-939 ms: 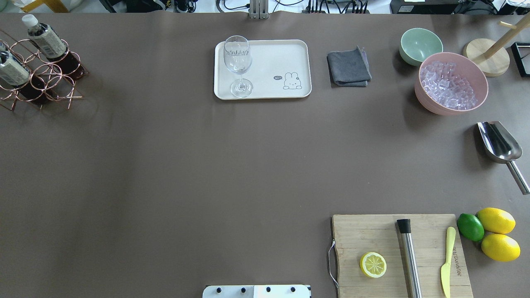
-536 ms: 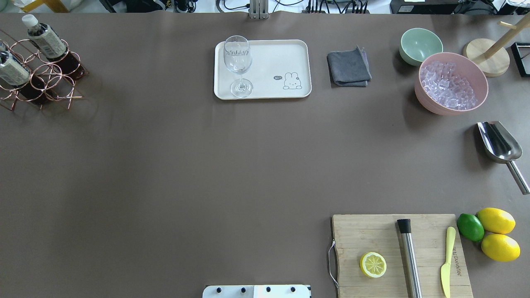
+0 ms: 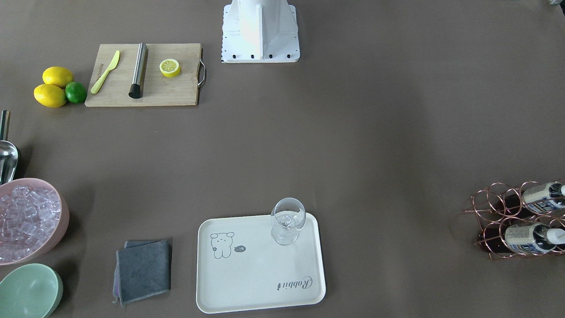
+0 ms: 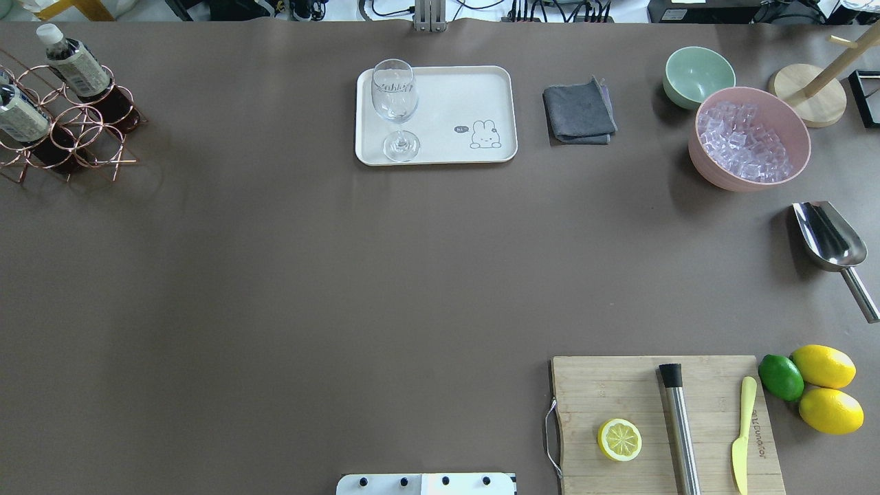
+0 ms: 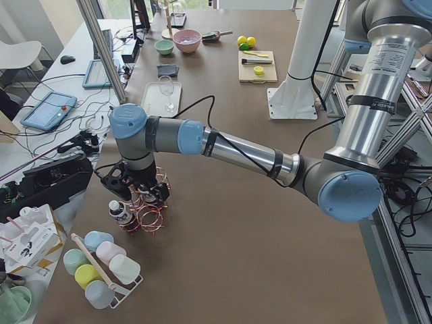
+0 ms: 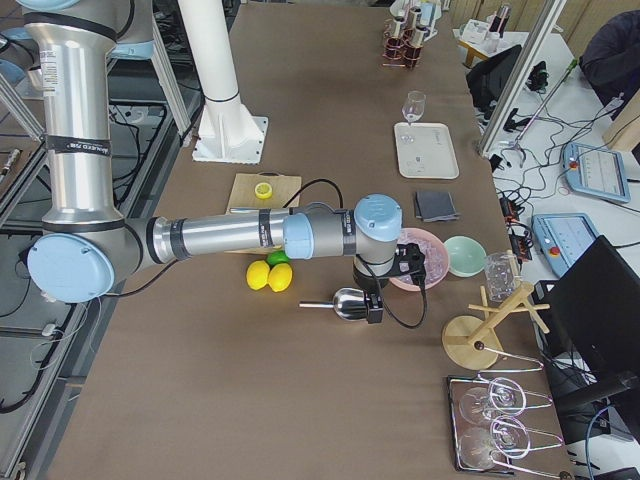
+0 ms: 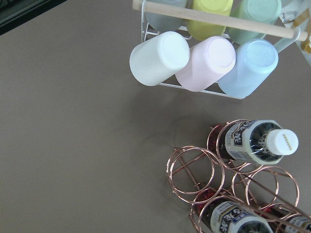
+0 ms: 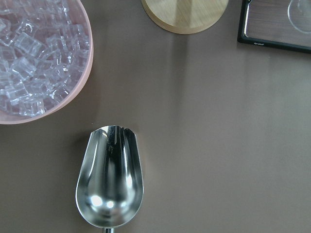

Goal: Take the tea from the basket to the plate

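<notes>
The copper wire basket [image 4: 82, 130] stands at the table's far left edge, on the right in the front view [image 3: 490, 207]. Tea bottles with white caps stand in its cells [image 4: 75, 65] [image 4: 20, 113] [image 7: 255, 141]. The cream plate [image 4: 467, 96] [image 3: 247, 278] lies at the far middle with a wine glass [image 4: 394, 103] on it. My left gripper [image 5: 138, 196] hangs just over the basket; it is open. My right gripper [image 6: 378, 300] hangs over a steel scoop [image 8: 111, 179]; it is open too. No fingers show in the wrist views.
A rack of pastel cups [image 7: 204, 53] stands just beyond the basket. A pink bowl of ice [image 4: 749, 137], green bowl [image 4: 698, 74], grey cloth [image 4: 579, 110], wooden stand [image 4: 808, 93], cutting board [image 4: 660, 419] and lemons [image 4: 825, 388] sit on the right.
</notes>
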